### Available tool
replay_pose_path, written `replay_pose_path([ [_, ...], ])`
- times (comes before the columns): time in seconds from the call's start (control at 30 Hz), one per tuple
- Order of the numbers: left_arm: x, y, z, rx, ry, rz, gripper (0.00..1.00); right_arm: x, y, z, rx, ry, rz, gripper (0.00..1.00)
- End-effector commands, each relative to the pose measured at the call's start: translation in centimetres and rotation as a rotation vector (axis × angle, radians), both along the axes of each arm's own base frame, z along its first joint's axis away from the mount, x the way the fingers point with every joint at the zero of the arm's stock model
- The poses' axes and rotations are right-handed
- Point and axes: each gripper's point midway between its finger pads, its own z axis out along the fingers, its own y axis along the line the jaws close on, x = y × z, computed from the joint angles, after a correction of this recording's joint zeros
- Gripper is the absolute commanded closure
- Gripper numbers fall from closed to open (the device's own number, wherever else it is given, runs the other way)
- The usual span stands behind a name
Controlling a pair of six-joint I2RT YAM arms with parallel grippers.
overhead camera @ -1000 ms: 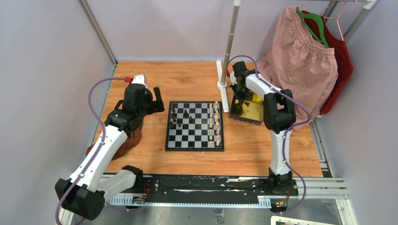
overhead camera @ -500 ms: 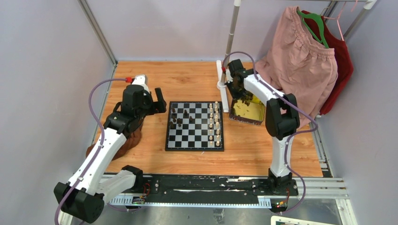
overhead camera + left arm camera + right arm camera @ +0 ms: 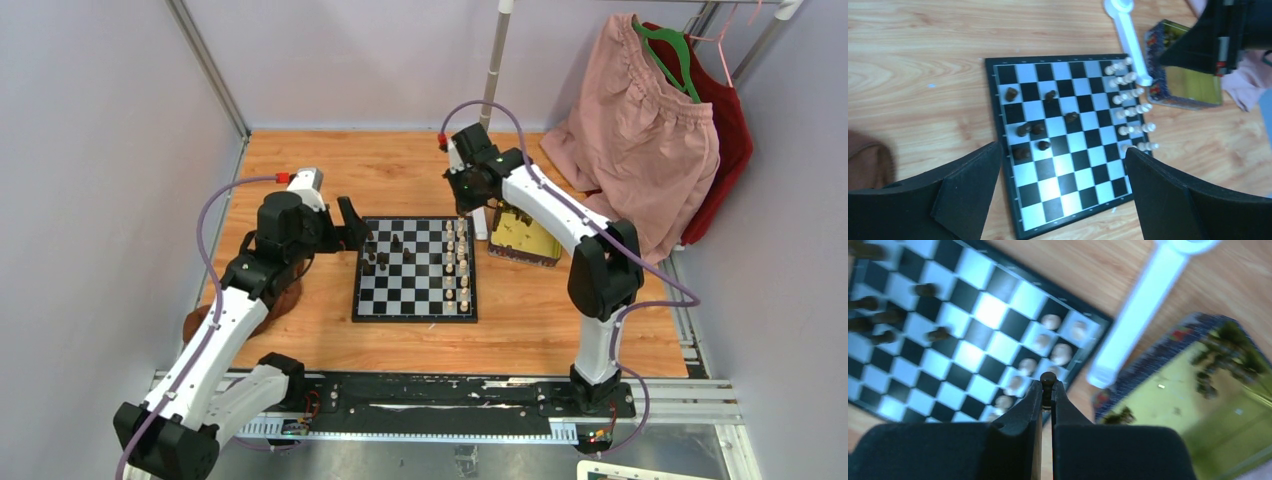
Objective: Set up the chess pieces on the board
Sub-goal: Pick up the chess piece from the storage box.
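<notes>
Chess piece (image 3: pixel 1048 379), dark, is sitting pinched in the right gripper (image 3: pixel 1047 390), jaws closed on it, hovering above the board (image 3: pixel 415 295) at its upper-right corner, mid-frame. Left gripper (image 3: pixel 1062 148) is gaping wide, holding nothing, at the board's left edge. Cream pieces (image 3: pixel 455 262) are lining its right side; dark pieces (image 3: pixel 385 252) are clustering upper left.

your wooden desk (image 3: pixel 390 165), a shiny gold tray (image 3: pixel 535 240) at your right just beside a white pole stand (image 3: pixel 474 180), a pink garment (image 3: pixel 640 130) hung in front of a red one (image 3: pixel 730 140), green hanger (image 3: pixel 668 45), a brown lump (image 3: pixel 193 323) at your left
</notes>
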Motion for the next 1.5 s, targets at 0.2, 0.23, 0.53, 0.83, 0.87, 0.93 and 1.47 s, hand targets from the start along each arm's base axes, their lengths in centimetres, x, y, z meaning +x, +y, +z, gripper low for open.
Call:
replay_pose_path([
  [0.2,-0.8,-5.5,3.8,-0.237,-0.146,-0.274,0.00,-4.5,12.5,7.3,0.555,0.082,0.076,1.00],
  [0.23,-1.0,-5.7,3.9,-0.249,-0.151,-0.284,0.00,-4.7,13.1,7.9,0.604,0.091,0.076,1.00],
  [0.53,-1.9,-7.1,4.3,-0.341,-0.186,-0.363,0.02,-6.3,15.7,11.8,0.904,0.177,0.067,1.00],
  [0.83,-1.7,-7.4,4.2,-0.346,-0.189,-0.375,0.09,-7.7,16.9,13.2,1.034,0.257,0.115,1.00],
  [0.87,-1.6,-7.4,4.2,-0.346,-0.186,-0.374,0.11,-7.9,16.9,13.4,1.041,0.262,0.123,1.00],
  [0.93,-1.5,-7.4,4.0,-0.344,-0.179,-0.372,0.16,-8.2,16.9,13.6,1.052,0.269,0.130,1.00],
  [1.47,0.2,-7.3,4.2,-0.369,-0.177,-0.314,0.31,-11.4,16.4,15.1,1.089,0.309,0.227,1.00],
])
